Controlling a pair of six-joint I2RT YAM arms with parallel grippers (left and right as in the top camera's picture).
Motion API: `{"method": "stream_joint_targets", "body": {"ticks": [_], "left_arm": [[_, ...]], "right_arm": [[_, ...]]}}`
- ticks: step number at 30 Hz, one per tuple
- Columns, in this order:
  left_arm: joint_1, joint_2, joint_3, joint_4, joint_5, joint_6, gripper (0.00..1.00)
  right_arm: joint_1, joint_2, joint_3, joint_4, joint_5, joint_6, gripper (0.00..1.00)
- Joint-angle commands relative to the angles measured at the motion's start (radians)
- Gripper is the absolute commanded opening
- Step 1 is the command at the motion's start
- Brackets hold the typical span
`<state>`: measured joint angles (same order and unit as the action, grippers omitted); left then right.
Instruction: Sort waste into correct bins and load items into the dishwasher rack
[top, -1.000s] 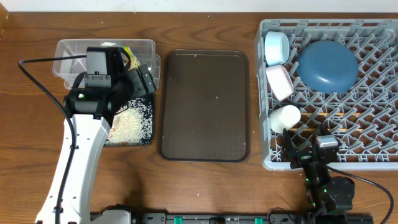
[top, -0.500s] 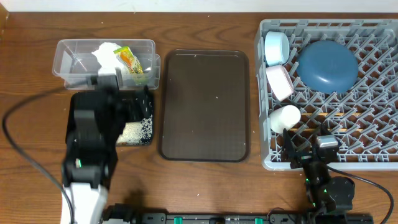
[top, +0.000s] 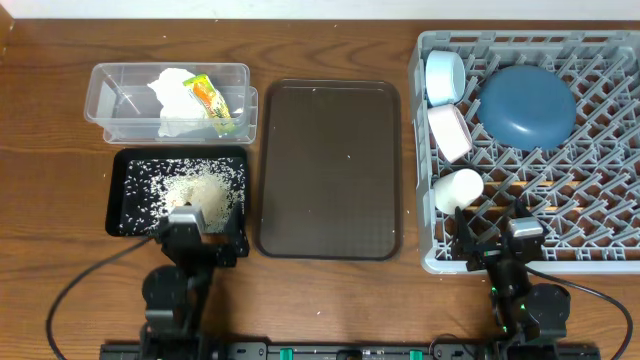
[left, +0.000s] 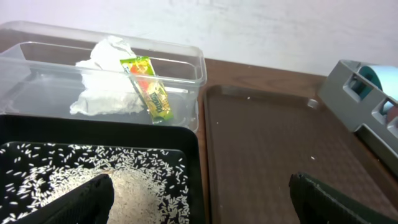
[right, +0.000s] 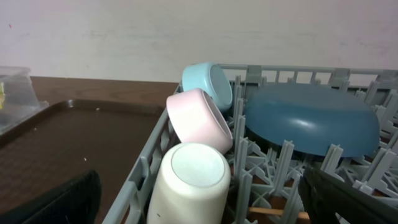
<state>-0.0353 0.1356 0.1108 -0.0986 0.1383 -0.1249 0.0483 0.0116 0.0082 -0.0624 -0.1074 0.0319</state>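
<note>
The loose white cooked rice grains (top: 190, 188) are held in the shallow black rectangular tray (top: 118, 160), which could get bumped and spilled by the left end effector (top: 200, 238) moving at its near rim, spread wide and empty (right end effector (top: 495, 240) likewise). A second ago that tray was covered by the left arm; now it's uncovered.

- The tub (top: 115, 110) at 10 o'clock is clear; the tissue (top: 172, 92) inside is white.
- The wrapper (top: 213, 103) is yellow, orange and green.
- The black tray (top: 112, 215) is speckled with white rice (top: 200, 188).
- The big tray (top: 330, 170) is dark brown.
- The rack (top: 590, 215) at 3 o'clock is grey.
- The plate (top: 527, 104) is dark blue.
- One bowl is light blue (top: 445, 76); the pinkish white bowl (top: 451, 132) is beside it.
- The cup (top: 458, 188) is white.
</note>
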Motion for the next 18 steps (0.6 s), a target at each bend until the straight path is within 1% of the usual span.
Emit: {"method": "stream_joint_targets", "body": {"ticks": [1, 5, 8, 18], "left_arm": [[0.004, -0.087, -0.048, 0.011, -0.02, 0.019, 0.92], [0.004, -0.135, -0.088, 0.012, -0.036, 0.02, 0.93], [0.004, -0.134, -0.107, 0.037, -0.043, 0.02, 0.93], [0.004, -0.134, -0.107, 0.036, -0.053, 0.02, 0.92]], "right_arm": [[0.006, -0.007, -0.003, -0.002, 0.005, -0.014, 0.99], [0.006, -0.007, -0.003, -0.002, 0.005, -0.014, 0.99], [0.006, -0.007, -0.003, -0.002, 0.005, -0.014, 0.99], [0.006, -0.007, -0.003, -0.002, 0.005, -0.014, 0.99]]}}
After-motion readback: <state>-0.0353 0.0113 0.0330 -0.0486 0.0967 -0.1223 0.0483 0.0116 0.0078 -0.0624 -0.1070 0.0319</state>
